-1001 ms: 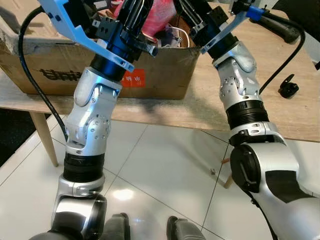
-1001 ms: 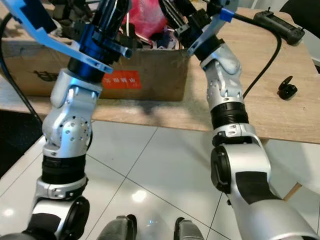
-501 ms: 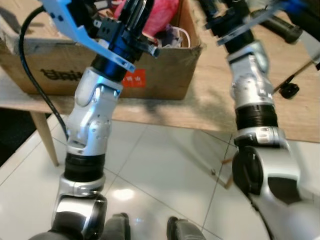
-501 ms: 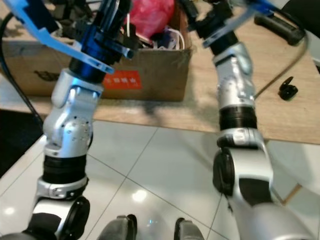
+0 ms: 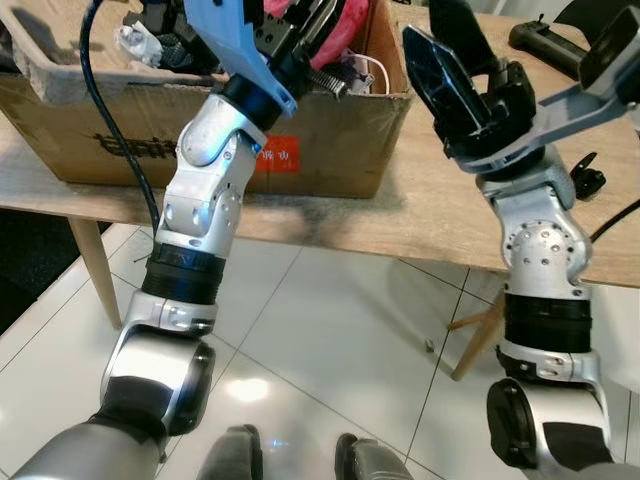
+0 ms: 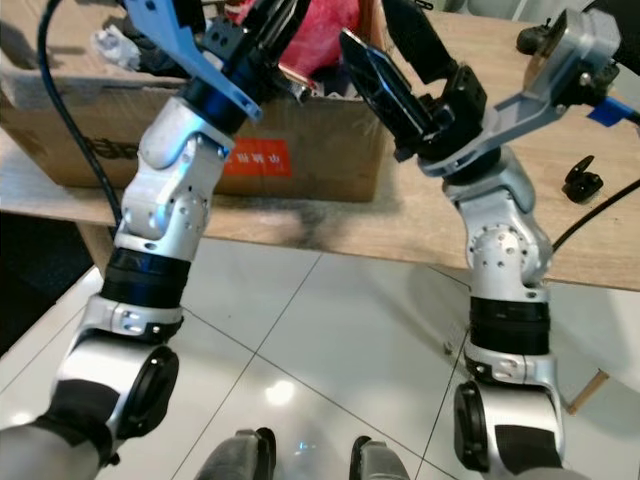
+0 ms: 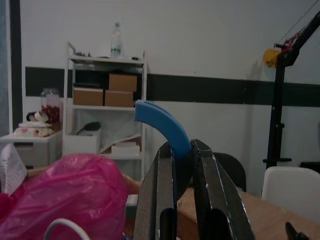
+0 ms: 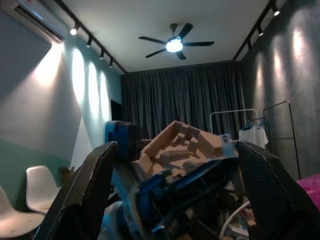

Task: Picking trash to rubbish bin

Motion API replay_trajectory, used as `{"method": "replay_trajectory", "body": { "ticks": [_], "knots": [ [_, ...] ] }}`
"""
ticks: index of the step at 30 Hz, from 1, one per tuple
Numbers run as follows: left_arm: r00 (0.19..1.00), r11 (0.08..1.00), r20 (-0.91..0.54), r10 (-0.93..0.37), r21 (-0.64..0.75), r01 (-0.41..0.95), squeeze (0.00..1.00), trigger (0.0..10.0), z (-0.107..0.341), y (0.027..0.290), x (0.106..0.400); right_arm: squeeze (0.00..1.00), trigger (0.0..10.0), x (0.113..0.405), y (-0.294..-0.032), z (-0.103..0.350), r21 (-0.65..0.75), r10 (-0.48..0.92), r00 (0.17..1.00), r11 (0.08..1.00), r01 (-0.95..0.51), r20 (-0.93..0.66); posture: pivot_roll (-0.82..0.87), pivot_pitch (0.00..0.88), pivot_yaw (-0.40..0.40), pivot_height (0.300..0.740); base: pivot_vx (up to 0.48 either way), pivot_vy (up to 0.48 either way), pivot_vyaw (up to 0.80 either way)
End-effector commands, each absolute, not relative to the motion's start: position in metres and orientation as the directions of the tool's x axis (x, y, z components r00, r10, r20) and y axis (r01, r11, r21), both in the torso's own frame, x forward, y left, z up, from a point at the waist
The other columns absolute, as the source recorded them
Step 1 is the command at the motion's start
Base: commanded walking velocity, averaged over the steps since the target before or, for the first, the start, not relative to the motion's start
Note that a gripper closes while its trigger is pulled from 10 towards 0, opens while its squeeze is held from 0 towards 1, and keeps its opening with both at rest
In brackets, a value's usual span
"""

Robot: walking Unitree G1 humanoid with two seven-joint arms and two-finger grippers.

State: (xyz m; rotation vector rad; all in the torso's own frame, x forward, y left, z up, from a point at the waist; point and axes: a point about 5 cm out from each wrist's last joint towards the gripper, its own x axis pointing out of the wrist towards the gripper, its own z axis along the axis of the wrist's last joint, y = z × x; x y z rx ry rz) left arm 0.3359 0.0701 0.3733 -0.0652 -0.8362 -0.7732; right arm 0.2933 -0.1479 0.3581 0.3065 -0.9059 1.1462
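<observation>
Bin: your cardboard box (image 5: 330, 150) sits on the wooden table (image 5: 440, 225), holding a pink plastic bag (image 7: 60, 200) and other loose trash.
Left gripper (image 7: 182, 165): reaches over the box beside the pink bag; fingers pressed nearly together around a blue curved piece (image 7: 162, 125).
Right gripper (image 6: 385, 60): raised above the table at the box's right corner; fingers spread wide, nothing between them.
Table, right side: you have a small black object (image 6: 580, 180) lying well apart from the box.
</observation>
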Motion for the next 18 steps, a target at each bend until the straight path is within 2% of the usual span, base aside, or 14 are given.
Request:
{"method": "replay_trajectory", "body": {
  "ticks": [1,4,5,6,7,8,9,13,18],
  "knots": [
    [0.394,0.728,0.694,-0.603,0.277,0.627,0.00,10.0,0.378,0.069,0.333,0.00,10.0,0.287,-0.150,0.360,-0.245,0.656,0.103,0.417,-0.875,0.748,0.02,0.280,0.008,0.740,0.000,0.000,0.00],
    [0.385,0.737,0.704,-0.597,0.292,0.610,0.00,10.0,0.383,0.069,0.334,0.00,10.0,0.280,-0.157,0.358,-0.250,0.674,0.125,0.430,-0.867,0.728,0.02,0.279,0.009,0.740,0.000,0.000,0.00],
    [0.383,0.751,0.702,-0.601,0.332,0.570,0.00,10.0,0.388,0.068,0.335,0.00,10.0,0.278,-0.165,0.356,-0.229,0.674,0.193,0.483,-0.845,0.713,0.02,0.279,0.009,0.740,0.000,0.000,0.00],
    [0.383,0.751,0.702,-0.601,0.332,0.570,0.00,10.0,0.388,0.068,0.335,0.00,10.0,0.278,-0.165,0.356,-0.229,0.674,0.193,0.483,-0.845,0.713,0.02,0.279,0.009,0.740,0.000,0.000,0.00],
    [0.384,0.766,0.693,-0.610,0.390,0.511,0.00,10.0,0.392,0.067,0.335,0.00,10.0,0.277,-0.172,0.353,-0.192,0.662,0.265,0.533,-0.824,0.701,0.01,0.279,0.012,0.740,0.000,0.000,0.00],
    [0.384,0.766,0.693,-0.610,0.390,0.511,0.00,10.0,0.392,0.067,0.335,0.00,10.0,0.277,-0.172,0.353,-0.192,0.662,0.265,0.533,-0.824,0.701,0.01,0.279,0.012,0.740,0.000,0.000,0.00],
    [0.381,0.770,0.686,-0.620,0.439,0.463,0.00,10.0,0.395,0.066,0.335,0.00,10.0,0.278,-0.176,0.351,-0.163,0.651,0.316,0.565,-0.809,0.690,0.01,0.279,0.012,0.740,0.000,0.000,0.00],
    [0.381,0.770,0.686,-0.620,0.439,0.463,0.00,10.0,0.395,0.066,0.335,0.00,10.0,0.278,-0.176,0.351,-0.163,0.651,0.316,0.565,-0.809,0.690,0.01,0.279,0.012,0.740,0.000,0.000,0.00],
    [0.364,0.772,0.681,-0.635,0.552,0.313,0.00,10.0,0.407,0.067,0.335,0.00,10.0,0.271,-0.170,0.340,-0.104,0.662,0.384,0.573,-0.813,0.644,0.00,0.282,0.014,0.740,0.000,0.000,0.00]
  ]
}}
